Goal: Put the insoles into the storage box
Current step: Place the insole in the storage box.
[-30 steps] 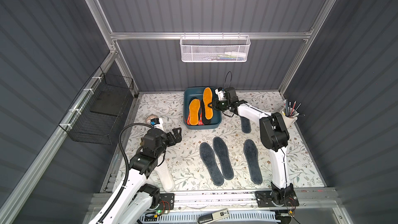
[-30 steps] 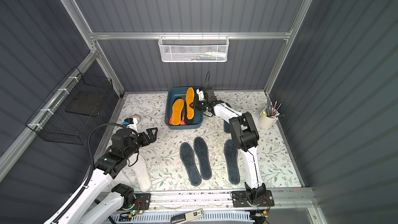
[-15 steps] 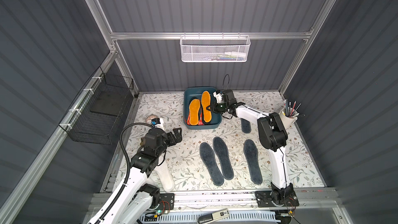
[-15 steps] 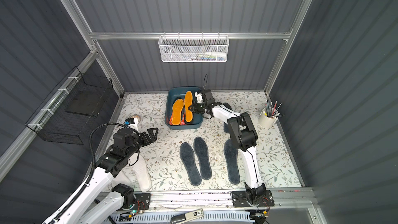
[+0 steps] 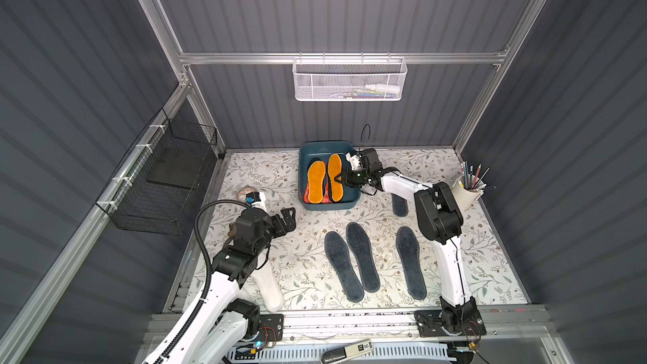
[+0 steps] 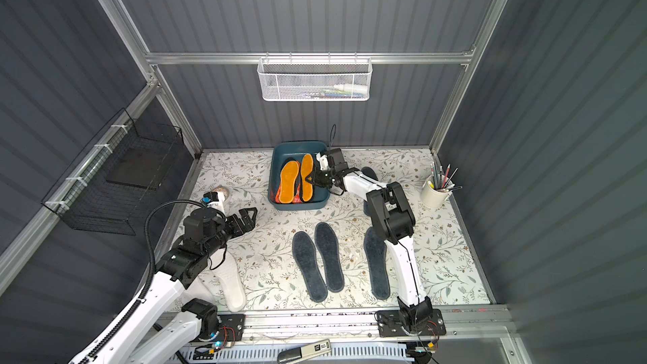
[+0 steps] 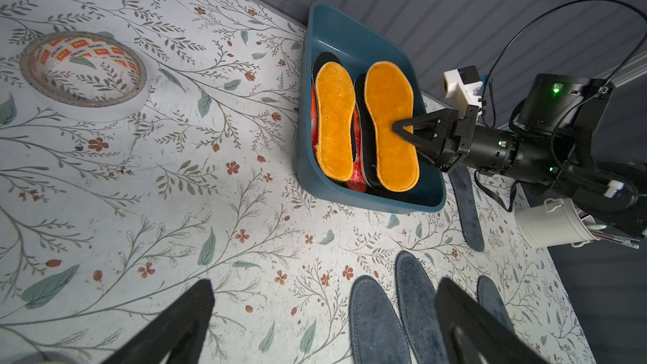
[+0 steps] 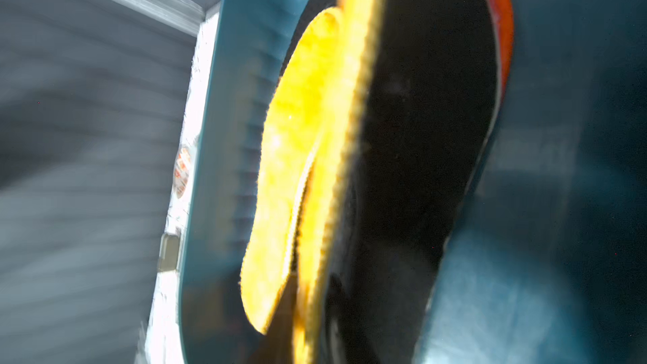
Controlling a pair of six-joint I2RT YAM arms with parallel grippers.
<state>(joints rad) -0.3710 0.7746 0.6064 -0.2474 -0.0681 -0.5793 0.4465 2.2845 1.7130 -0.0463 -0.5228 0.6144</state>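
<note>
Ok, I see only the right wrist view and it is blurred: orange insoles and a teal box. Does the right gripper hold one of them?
Observer: I cannot tell. In the left wrist view the right gripper has its tips at the edge of one orange insole, which lies inside the storage box.
Operator: How many dark insoles lie outside the box?
Observer: Four dark grey-blue insoles in both top views. One is partly under the right arm.
Operator: And the left gripper?
Observer: The left gripper is open, empty, and apart from the box.
</note>
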